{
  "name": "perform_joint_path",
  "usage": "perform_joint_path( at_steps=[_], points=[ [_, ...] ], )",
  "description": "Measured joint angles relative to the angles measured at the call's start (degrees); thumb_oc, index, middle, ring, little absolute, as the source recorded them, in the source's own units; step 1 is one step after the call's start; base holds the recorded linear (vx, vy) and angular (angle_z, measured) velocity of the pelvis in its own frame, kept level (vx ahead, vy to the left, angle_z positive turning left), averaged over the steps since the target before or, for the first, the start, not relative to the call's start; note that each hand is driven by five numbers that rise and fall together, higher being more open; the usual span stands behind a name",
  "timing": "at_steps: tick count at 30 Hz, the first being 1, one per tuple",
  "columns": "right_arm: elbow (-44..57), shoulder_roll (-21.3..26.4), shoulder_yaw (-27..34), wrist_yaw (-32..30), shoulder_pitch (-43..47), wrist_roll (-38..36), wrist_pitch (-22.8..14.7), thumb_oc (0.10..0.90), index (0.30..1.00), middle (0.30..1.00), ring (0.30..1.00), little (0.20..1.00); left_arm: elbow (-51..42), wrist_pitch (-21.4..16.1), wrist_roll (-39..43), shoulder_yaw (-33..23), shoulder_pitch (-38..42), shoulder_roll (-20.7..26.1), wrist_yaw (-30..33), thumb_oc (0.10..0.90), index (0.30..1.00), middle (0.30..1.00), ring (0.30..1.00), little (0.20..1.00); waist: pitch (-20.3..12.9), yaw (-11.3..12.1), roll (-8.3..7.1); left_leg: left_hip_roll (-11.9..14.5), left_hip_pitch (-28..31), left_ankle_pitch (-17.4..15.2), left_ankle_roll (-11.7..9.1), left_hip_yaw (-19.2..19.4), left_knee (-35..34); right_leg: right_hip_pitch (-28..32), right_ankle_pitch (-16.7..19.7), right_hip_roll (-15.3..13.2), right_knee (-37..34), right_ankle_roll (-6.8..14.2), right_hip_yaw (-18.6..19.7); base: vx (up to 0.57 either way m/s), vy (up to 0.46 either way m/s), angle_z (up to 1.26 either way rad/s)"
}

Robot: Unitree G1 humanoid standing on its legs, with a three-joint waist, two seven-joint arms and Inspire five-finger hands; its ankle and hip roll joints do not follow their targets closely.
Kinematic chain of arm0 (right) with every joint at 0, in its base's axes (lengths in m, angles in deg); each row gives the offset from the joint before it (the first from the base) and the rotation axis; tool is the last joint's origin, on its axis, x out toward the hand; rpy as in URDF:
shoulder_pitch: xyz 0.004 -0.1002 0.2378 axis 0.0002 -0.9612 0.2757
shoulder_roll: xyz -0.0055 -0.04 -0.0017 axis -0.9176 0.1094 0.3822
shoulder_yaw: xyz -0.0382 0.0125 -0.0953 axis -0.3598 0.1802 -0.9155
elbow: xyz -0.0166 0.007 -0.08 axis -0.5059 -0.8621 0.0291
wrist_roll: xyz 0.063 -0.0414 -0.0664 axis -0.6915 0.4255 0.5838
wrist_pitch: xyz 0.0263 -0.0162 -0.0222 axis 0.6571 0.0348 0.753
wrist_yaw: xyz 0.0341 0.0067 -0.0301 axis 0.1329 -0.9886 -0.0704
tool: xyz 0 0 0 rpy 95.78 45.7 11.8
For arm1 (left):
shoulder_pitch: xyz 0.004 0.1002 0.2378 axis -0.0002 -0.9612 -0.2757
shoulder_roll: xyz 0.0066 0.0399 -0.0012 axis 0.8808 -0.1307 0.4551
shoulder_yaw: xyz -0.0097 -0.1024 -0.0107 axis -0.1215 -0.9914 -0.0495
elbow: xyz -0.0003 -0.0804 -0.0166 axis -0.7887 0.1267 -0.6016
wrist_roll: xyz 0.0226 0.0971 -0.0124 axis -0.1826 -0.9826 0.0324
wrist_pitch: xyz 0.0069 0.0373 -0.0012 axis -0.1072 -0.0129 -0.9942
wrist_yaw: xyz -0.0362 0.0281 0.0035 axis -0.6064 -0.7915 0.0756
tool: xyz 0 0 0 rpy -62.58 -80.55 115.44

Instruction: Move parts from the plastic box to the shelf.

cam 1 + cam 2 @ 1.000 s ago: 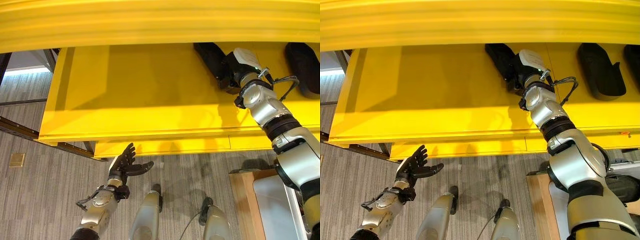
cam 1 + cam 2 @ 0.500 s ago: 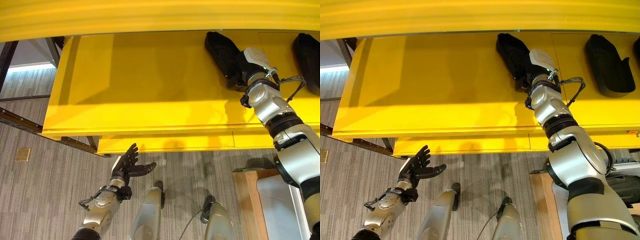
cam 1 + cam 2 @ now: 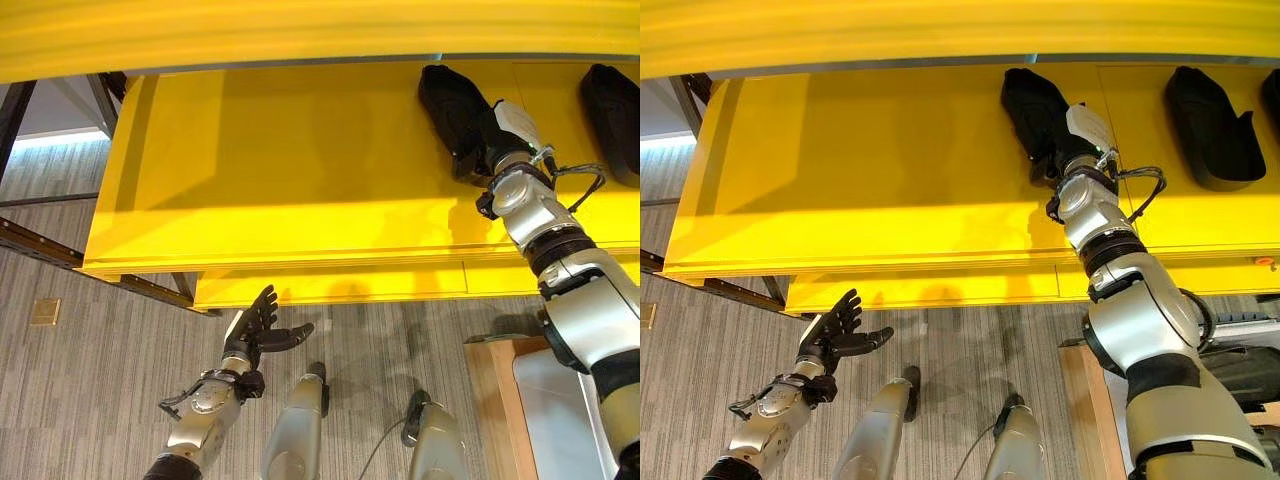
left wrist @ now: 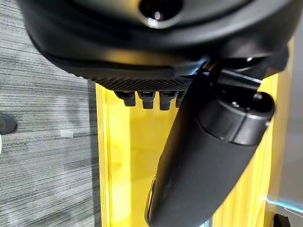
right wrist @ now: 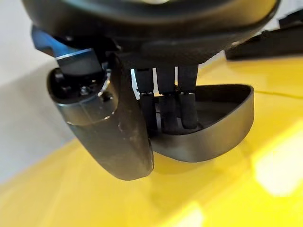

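Shelf of bright yellow spanned the left eye view. On it a black part lay flat, with the right hand reaching to the part's near end. A second black part lay on the shelf, apart, to the right of the first. Below the shelf's front edge, the left hand hung over grey carpet, fingers spread and holding nothing.

Right eye view showed the same layout, with a pale wooden stand on the carpet under the shelf's right part.

Left wrist view showed straight fingers before the shelf's yellow edge.

Right wrist view showed the fingers reaching inside the part's hollow shell, thumb outside its rim, grasping it on the shelf.
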Motion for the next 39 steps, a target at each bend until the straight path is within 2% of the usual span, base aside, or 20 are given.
perform_joint_path(
  at_steps=[4,6,10,21,22,23,32,34,36,39],
  points=[
    [0.0,-0.04,0.2,-0.48,0.0,-2.67,-0.01,0.4,0.3,0.3,0.3,0.3,0.0,0.0,0.01,0.1,0.04,0.0,0.6,0.9,1.0,1.0,1.0,1.0,0.0,0.08,0.01,0.01,-0.09,0.0,0.0,-0.09,0.07,-0.02,0.0,-0.02,0.03,0.0,-0.06,0.0,0.0,0.0],
    [0.07,-1.25,4.15,-1.68,0.01,-6.13,0.0,0.4,0.3,0.3,0.3,0.3,0.01,0.0,0.01,0.14,0.04,-0.04,0.76,0.9,1.0,1.0,1.0,1.0,-0.01,0.04,0.02,-0.11,-0.35,0.0,0.0,-0.09,0.14,-0.24,-0.01,-0.01,0.13,-0.01,-0.05,0.0,0.0,0.0],
    [0.1,-1.58,4.54,-2.64,0.0,-9.3,0.03,0.4,0.3,0.3,0.3,0.3,0.0,0.0,0.0,0.22,0.22,-0.04,0.87,0.9,1.0,1.0,1.0,1.0,0.02,0.21,0.08,-0.13,-1.11,0.02,-0.03,-0.39,0.66,-0.79,-0.01,0.0,0.38,-0.01,-0.24,0.0,0.0,0.0],
    [0.07,-2.35,5.04,-4.3,0.0,-10.59,0.02,0.4,0.3,0.3,0.3,0.3,0.0,0.0,0.01,0.51,0.87,-0.03,1.53,0.9,1.0,1.0,1.0,1.0,0.07,1.0,0.17,-0.6,-1.81,0.07,-0.1,-1.31,1.13,-0.84,-0.49,-0.38,1.02,-0.11,-1.14,0.0,0.004,0.04],
    [-0.05,-2.51,5.04,-4.37,0.01,-11.45,0.01,0.431,0.344,0.344,0.344,0.344,0.0,0.0,0.0,0.56,1.22,-0.03,1.54,0.9,1.0,1.0,1.0,1.0,0.07,1.06,0.18,-0.61,-1.85,0.06,-0.1,-1.32,1.25,-0.87,-0.51,-0.38,1.11,-0.12,-1.17,0.0,0.0,0.0],
    [-0.25,-2.7,5.06,-4.34,0.01,-11.71,0.0,0.9,1.0,1.0,1.0,1.0,0.0,0.0,0.0,0.58,1.35,-0.03,1.54,0.9,1.0,1.0,1.0,1.0,0.08,1.04,0.19,-0.58,-1.87,0.05,-0.09,-1.33,1.3,-0.92,-0.55,-0.38,1.21,-0.15,-1.27,0.0,0.0,0.0],
    [-2.2,-4.15,5.2,-2.52,0.01,-12.32,-0.01,0.9,1.0,1.0,1.0,1.0,0.01,0.0,0.0,0.6,1.15,-0.03,1.58,0.9,1.0,1.0,1.0,1.0,0.08,1.06,0.19,-0.53,-1.86,0.17,-0.25,-1.57,1.17,-0.87,-0.59,-0.31,1.25,-0.12,-1.29,0.0,0.0,0.0],
    [-1.78,-5.2,7.13,-2.55,0.01,-15.03,-0.04,0.9,1.0,1.0,1.0,1.0,0.01,0.01,0.0,0.69,1.3,-0.03,1.67,0.9,1.0,1.0,1.0,1.0,0.08,1.01,0.18,-0.49,-1.84,0.17,-0.25,-1.56,1.18,-0.87,-0.59,-0.29,1.26,-0.12,-1.26,0.0,0.0,0.0],
    [0.16,-6.94,9.22,-3.63,-0.17,-18.82,-0.02,0.9,1.0,1.0,1.0,1.0,0.09,0.02,-0.01,0.72,1.4,-0.03,2.04,0.9,1.0,1.0,1.0,1.0,0.09,0.78,0.16,-0.48,-1.85,0.16,-0.25,-1.48,1.18,-0.9,-0.58,-0.25,1.19,-0.12,-1.23,0.0,0.0,0.0],
    [8.25,-9.34,9.22,-4.39,-0.59,-22.03,-0.19,0.9,1.0,1.0,1.0,1.0,0.07,0.04,0.0,0.83,2.27,-0.05,3.0,0.9,1.0,1.0,1.0,1.0,0.22,-0.3,-0.07,0.02,-1.86,0.06,-0.26,-1.36,1.25,-0.9,-0.58,-0.02,1.04,-0.12,-1.18,0.0,-0.005,-0.01]
  ],
)
